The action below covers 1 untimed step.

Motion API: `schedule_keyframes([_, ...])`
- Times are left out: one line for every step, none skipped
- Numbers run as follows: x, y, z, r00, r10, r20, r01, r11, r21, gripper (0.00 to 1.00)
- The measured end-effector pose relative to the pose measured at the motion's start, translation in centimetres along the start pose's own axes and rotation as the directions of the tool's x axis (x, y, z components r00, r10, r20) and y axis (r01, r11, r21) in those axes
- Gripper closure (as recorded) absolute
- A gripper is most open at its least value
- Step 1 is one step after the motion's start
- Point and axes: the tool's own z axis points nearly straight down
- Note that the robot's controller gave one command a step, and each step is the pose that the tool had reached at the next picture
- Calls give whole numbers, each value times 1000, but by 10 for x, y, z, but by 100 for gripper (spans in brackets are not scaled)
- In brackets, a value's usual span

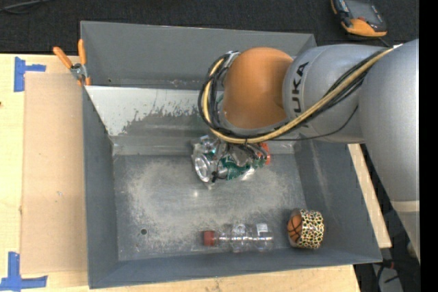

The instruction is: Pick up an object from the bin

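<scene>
Bottle (236,237), clear with a red cap, looks light and slippery; I'd grab its middle. Is my gripper (217,166) clenched? I can't tell.

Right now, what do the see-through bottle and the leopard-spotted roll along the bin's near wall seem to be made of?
Bottle: probably thin clear plastic, glossy; the bin floor shows through it and it glints. Its red cap looks like opaque plastic. Leopard-spotted roll: a printed tape roll or fabric-covered ring, matte, with an orange inside; the look leaves the material open.
</scene>
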Motion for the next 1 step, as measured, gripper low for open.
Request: schedule_keyframes([1, 1, -28, 1000, 1, -2, -1, 1000, -1, 100])
